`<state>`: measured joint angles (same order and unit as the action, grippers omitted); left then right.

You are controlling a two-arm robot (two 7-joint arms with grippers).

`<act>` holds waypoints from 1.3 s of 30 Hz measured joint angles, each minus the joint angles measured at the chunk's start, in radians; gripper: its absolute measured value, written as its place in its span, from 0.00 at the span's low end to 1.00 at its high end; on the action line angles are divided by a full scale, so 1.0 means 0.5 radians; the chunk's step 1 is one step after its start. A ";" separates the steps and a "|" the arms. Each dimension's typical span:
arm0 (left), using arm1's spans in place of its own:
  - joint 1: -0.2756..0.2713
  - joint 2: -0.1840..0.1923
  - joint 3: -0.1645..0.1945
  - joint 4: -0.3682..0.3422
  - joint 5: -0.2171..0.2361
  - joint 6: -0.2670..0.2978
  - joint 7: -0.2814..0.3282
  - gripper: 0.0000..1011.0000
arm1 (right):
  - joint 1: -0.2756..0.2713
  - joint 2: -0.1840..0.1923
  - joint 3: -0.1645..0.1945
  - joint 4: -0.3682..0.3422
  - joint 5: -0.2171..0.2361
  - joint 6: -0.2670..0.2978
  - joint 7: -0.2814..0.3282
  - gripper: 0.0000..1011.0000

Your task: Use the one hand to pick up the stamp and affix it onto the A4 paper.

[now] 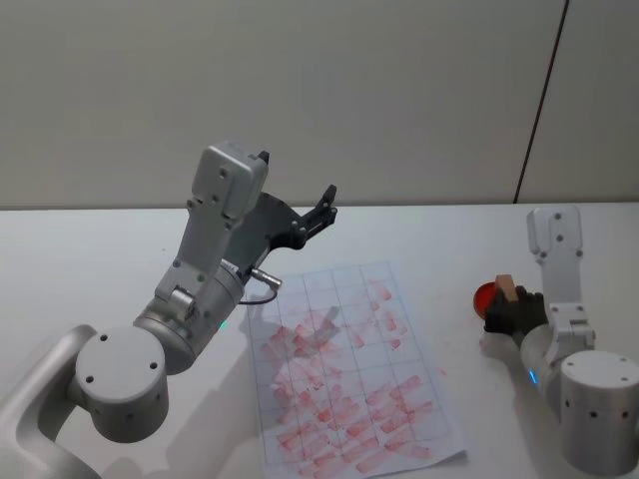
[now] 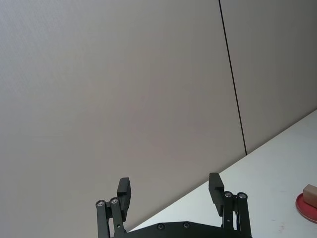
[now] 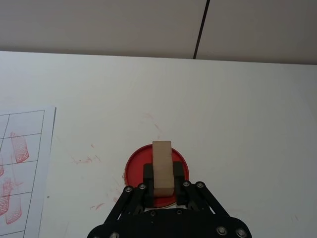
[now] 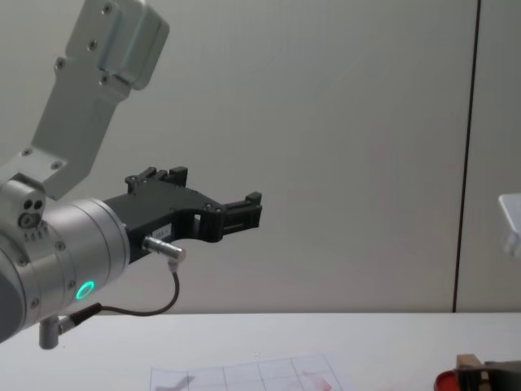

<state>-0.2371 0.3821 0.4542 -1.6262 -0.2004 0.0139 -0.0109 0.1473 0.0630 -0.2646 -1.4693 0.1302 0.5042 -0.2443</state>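
Right hand (image 3: 162,176) grips stamp (image 3: 162,161) on ink pad (image 3: 134,162); left hand (image 2: 169,184) raised.

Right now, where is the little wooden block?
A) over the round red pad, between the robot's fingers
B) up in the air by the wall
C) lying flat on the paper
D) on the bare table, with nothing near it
A: the stamp stands over the red ink pad, clamped between the fingers of the right gripper.
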 joint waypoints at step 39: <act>0.000 0.000 0.000 0.000 0.000 0.000 0.000 0.99 | -0.034 -0.098 -0.104 -0.375 -0.144 0.028 0.263 0.21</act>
<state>-0.2371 0.3821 0.4542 -1.6262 -0.2004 0.0139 -0.0109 0.1302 0.0138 -0.3167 -1.6567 0.0585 0.5180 -0.1128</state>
